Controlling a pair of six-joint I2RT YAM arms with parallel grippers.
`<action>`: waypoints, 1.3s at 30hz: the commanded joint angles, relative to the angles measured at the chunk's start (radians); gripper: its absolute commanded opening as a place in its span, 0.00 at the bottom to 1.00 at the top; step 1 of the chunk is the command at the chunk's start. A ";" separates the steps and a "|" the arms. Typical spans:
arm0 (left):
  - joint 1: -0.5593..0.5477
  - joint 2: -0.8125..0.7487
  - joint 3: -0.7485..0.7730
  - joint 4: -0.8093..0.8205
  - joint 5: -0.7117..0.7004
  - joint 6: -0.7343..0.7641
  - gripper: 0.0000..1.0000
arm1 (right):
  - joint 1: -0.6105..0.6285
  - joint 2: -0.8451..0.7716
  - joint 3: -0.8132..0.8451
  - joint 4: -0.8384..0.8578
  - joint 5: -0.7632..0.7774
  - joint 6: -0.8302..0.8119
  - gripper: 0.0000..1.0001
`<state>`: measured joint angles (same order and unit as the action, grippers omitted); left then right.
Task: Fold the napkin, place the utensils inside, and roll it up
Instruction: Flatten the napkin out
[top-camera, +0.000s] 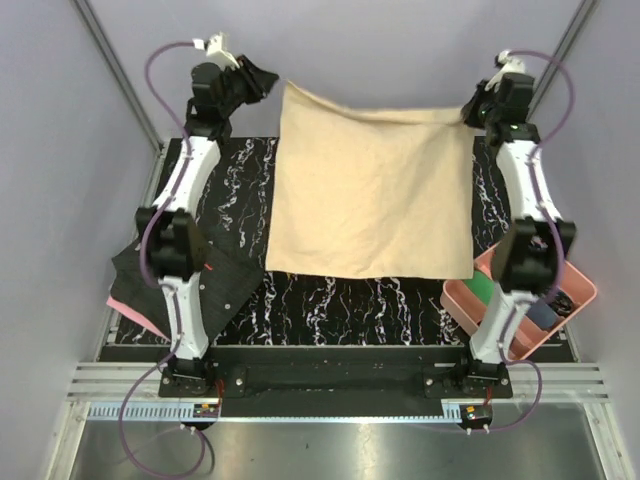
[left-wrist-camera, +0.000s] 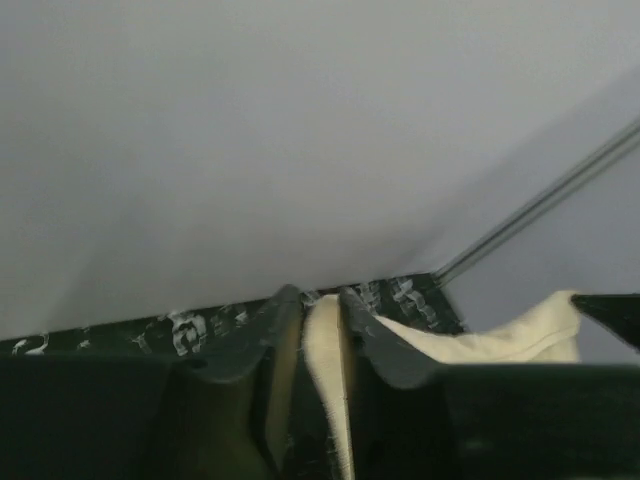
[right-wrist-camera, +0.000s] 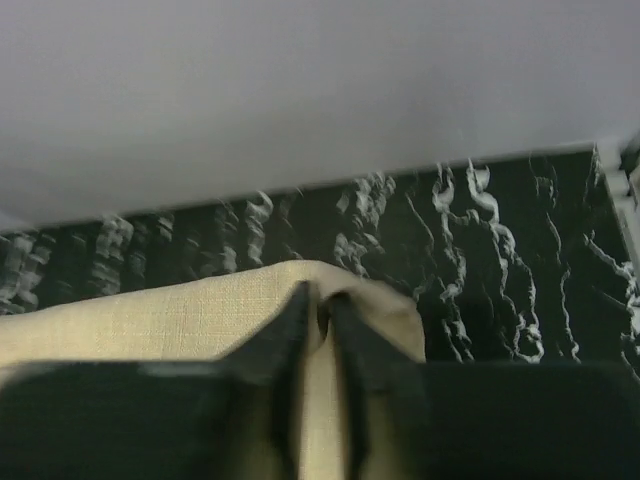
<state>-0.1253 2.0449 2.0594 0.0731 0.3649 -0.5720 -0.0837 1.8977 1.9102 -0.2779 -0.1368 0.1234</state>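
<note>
Only the right pair of fingers is pinched narrow on cloth, and the fold will go well only if both arms travel together. The left gripper (left-wrist-camera: 322, 300) has opened and let go of 1 far corner of the napkin (top-camera: 370, 190), which is just off its fingertips. The right gripper (right-wrist-camera: 320, 300) bites the other far corner. Between the 2 grippers the far edge hangs raised and slightly slack, and the rest drapes toward the marbled table (top-camera: 330, 300). The best move, I judge, is to grip the left corner again and carry both corners toward the near edge at equal height and pace, edge taut, and lay it down squarely. No utensils can be made out.
</note>
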 joint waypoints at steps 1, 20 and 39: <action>0.023 0.289 0.217 -0.018 0.112 -0.106 0.66 | -0.067 0.274 0.234 -0.089 -0.162 0.079 0.72; 0.003 -0.184 -0.563 0.134 0.014 0.006 0.86 | -0.041 0.137 -0.173 -0.037 -0.346 0.191 1.00; -0.011 -0.609 -0.783 -0.367 -0.056 0.139 0.88 | 0.309 0.159 -0.470 -0.026 -0.357 0.243 1.00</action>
<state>-0.1349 1.5490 1.2900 -0.1627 0.3302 -0.5274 0.2218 2.0212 1.4479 -0.3283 -0.4667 0.3416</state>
